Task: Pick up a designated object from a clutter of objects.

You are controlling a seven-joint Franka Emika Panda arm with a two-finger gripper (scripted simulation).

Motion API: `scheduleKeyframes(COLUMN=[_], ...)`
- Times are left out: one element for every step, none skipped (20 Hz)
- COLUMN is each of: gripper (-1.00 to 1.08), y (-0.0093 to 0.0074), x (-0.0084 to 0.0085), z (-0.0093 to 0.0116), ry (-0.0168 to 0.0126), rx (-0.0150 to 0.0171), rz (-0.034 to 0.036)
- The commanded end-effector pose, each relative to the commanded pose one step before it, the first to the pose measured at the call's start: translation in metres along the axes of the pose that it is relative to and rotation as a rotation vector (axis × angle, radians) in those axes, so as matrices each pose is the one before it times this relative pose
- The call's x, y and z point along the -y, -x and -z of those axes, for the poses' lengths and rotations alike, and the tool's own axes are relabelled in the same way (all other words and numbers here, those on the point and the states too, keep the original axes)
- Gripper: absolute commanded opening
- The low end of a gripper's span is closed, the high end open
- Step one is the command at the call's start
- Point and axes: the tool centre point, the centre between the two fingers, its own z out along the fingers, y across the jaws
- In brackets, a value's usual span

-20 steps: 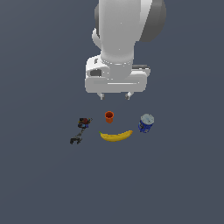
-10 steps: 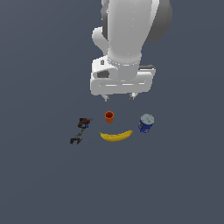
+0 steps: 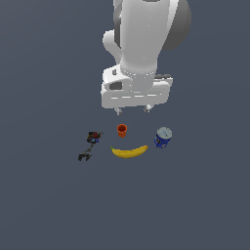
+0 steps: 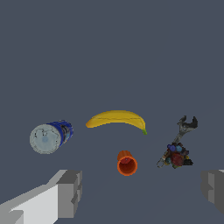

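Overhead, spread end effector [image 3: 132,110]; banana [image 3: 129,152] unobstructed.

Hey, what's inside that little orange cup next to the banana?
Nothing shows inside the small orange cup: the wrist view looks into its open mouth and sees only orange inner wall. The deepest part of the bottom is shaded, so it is hard to tell.

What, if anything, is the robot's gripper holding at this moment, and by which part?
Nothing. The gripper hangs open above the floor, its fingers apart, with the curved yellow banana lying untouched below it.
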Motion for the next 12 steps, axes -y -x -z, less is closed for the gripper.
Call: scheduleKeyframes(gripper=[1.0,1.0,1.0,1.0,1.0,1.0,1.0,1.0,1.0,1.0,1.0,1.0], y=[-0.00129,-0.00063,-0.00066,-0.00071,-0.00077,-0.00081,-0.00083,-0.00086,-0.00088,-0.00089,-0.0009,-0.0009], x=[-0.0003,-0.00024,-0.00029,-0.00031,-0.00031,-0.00034,-0.00037,-0.0004,-0.00044,-0.00046,-0.00049,-0.00052], z=[-0.00418,-0.00209,-0.00228,-0.00247,-0.00268,-0.00289,-0.0031,-0.00332,-0.00354,-0.00376,-0.00398,-0.0042], ry=[0.00112,0.0005,0.00051,0.00056,0.00061,0.00065,0.00067,0.00068,0.0007,0.00071,0.00071,0.00071], rx=[-0.0001,-0.00019,-0.0002,-0.00021,-0.00023,-0.00025,-0.00026,-0.00027,-0.00028,-0.00029,-0.00031,-0.00032], rz=[0.02517,0.01274,0.0138,0.01502,0.01642,0.01769,0.01895,0.02024,0.02157,0.02292,0.02426,0.02559])
